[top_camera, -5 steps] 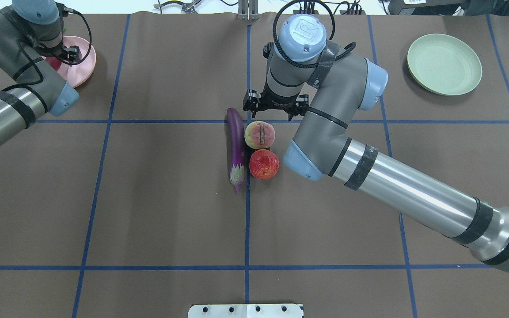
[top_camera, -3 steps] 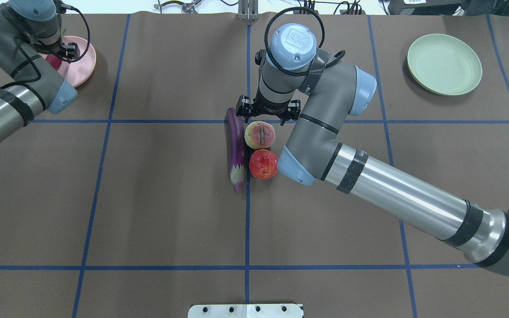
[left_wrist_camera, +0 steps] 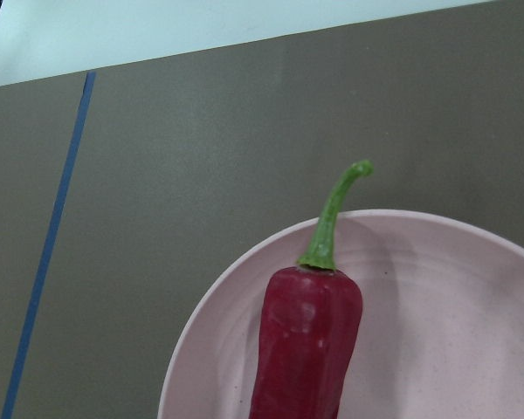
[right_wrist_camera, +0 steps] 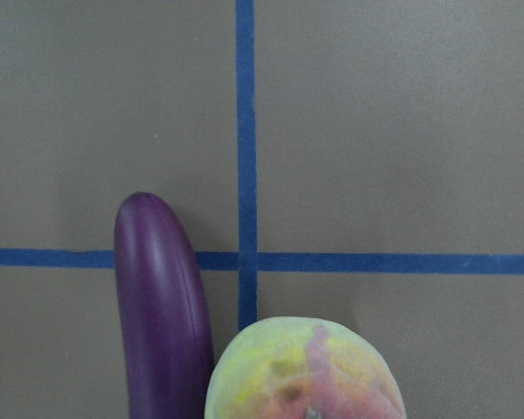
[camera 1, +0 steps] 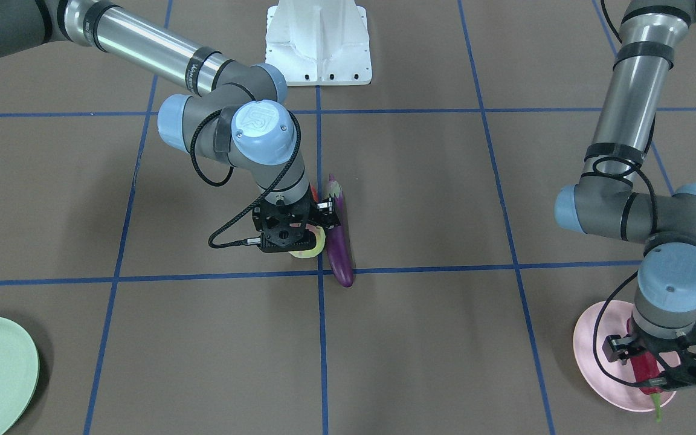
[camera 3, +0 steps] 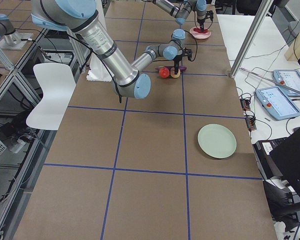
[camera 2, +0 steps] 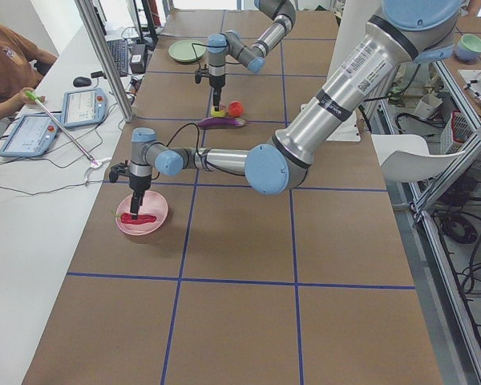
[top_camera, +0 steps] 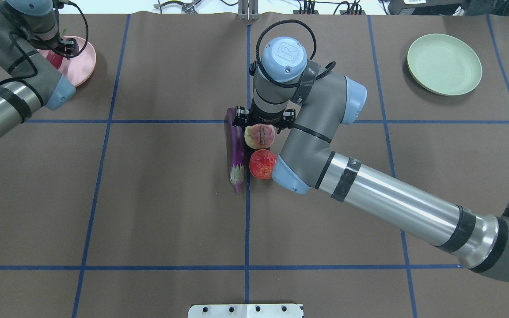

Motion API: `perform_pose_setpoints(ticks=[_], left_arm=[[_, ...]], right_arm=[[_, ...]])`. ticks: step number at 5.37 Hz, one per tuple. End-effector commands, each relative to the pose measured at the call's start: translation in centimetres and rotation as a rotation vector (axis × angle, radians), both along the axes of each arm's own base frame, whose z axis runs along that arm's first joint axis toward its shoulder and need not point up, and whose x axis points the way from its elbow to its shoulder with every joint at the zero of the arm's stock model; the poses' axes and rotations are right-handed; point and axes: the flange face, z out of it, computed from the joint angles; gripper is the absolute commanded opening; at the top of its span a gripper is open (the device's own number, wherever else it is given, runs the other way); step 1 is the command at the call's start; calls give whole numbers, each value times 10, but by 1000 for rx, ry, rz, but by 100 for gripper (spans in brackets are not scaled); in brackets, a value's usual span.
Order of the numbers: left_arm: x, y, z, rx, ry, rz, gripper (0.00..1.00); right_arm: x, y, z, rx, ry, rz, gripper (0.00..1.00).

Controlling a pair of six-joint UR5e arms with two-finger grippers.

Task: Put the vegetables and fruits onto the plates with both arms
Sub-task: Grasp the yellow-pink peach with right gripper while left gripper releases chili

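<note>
The purple eggplant, the yellow-green peach and the red-orange fruit lie bunched at the table's middle. My right gripper hangs open right over the peach, beside the eggplant. Its fingertips are hidden under its body. In the right wrist view the peach and the eggplant's tip fill the bottom edge. The red chili pepper lies on the pink plate. My left gripper stands open just above the chili. The green plate holds nothing.
The white robot base is at the near edge of the brown, blue-lined table. A person sits at a side bench with tablets. The pink plate is far left, the green plate far right.
My right gripper has moved left and toward the robot, from beyond the fruits to directly over the peach. The left wrist has shifted slightly over the pink plate.
</note>
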Motion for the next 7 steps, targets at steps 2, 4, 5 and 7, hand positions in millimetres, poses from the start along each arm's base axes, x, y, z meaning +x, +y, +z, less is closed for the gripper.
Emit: perform_pose_setpoints(ticks=[2, 4, 5, 7], left_arm=[[-1, 0, 0, 0, 0, -1, 100], [-1, 0, 0, 0, 0, -1, 100], [-1, 0, 0, 0, 0, -1, 100], [-1, 0, 0, 0, 0, -1, 100]], right_arm=[[-8, -2, 13, 7, 33, 10, 100], [-10, -3, 4, 10, 24, 13, 100], [-12, -3, 6, 7, 27, 11, 100], [-13, -3, 4, 9, 26, 9, 100]])
